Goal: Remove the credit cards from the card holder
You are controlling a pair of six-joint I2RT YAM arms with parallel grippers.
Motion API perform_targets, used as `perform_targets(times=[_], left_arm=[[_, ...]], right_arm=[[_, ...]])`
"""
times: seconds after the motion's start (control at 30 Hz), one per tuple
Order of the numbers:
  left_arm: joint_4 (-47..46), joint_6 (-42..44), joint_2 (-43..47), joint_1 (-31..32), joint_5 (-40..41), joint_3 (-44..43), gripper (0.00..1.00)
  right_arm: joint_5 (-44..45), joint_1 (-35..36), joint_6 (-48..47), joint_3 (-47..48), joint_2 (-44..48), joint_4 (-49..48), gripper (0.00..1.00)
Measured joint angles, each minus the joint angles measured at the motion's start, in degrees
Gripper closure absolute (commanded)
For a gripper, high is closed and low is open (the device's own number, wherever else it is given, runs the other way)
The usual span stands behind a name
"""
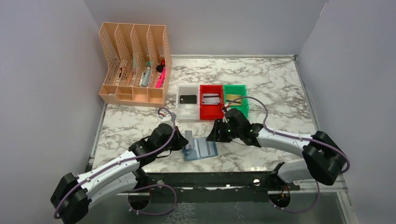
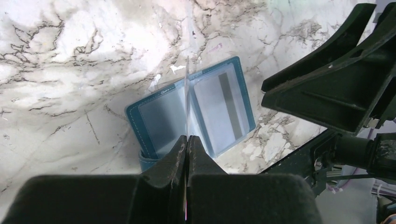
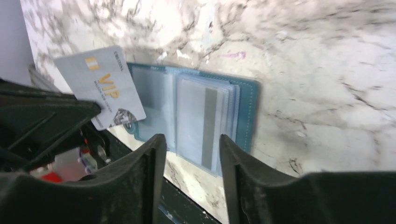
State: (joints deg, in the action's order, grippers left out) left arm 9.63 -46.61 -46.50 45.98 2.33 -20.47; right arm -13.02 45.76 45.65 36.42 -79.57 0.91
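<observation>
Left wrist view: my left hand (image 2: 187, 141) is pressed together on one edge of a thin silver-grey plastic credit card (image 3: 100, 86), held over the small blue bifold card holder (image 2: 154, 121). The holder lies open on the marble tabletop (image 2: 70, 56). My right hand (image 3: 191, 139) hovers spread above it, empty. I judge the cards light, stiff and slick, so I'd pinch an exposed short edge. A striped card (image 3: 205, 126) sits in a clear pocket.

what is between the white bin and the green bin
The red bin, a grey card lying in it; the top view shows it.
</observation>
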Motion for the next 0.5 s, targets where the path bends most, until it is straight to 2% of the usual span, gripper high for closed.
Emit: perform_targets(times=[0.07, 0.23, 0.33, 0.4, 0.5], left_arm=[[-0.04, 0.37, 0.37, 0.00, 0.07, -0.50, 1.00], [-1.01, 1.14, 0.33, -0.13, -0.79, -1.27, 1.00], [-4.39, 1.86, 0.46, -0.31, -3.10, -0.94, 1.00], [-7.78, 2.21, 0.66, -0.63, -5.49, -0.44, 1.00], [-10.29, 2.60, 0.57, -1.20, -8.09, 0.04, 1.00]], right_arm=[[3.41, 0.00, 1.36, 0.00, 2.47, 1.53, 0.41], [10.45, -0.09, 2.95, -1.09, 6.01, 3.23, 0.39], [11.56, -0.11, 1.88, -4.00, 8.79, 2.05, 0.39], [11.76, -0.13, 0.90, -5.70, 10.99, 1.40, 0.29], [10.84, -1.77, 0.13, -6.69, 14.47, 1.20, 0.28]])
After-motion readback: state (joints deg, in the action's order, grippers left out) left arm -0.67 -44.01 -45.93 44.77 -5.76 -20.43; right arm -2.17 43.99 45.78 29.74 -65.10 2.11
